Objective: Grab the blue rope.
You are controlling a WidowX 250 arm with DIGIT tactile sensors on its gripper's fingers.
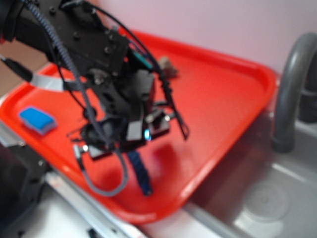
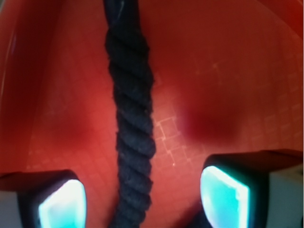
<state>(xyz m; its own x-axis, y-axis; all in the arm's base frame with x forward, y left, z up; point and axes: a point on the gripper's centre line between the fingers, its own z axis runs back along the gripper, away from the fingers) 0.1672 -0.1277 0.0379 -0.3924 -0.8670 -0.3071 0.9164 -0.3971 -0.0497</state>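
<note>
I hold my pincer (image 2: 142, 194) low over the red tray (image 1: 218, 89), jaws spread wide, so the blue rope (image 2: 130, 118) runs straight below the gap between my two pads (image 2: 61, 202). It lies flat near the tray's front edge. Neither pad touches it yet; I judge closing once I am lower would catch it squarely across its thickness.
</note>
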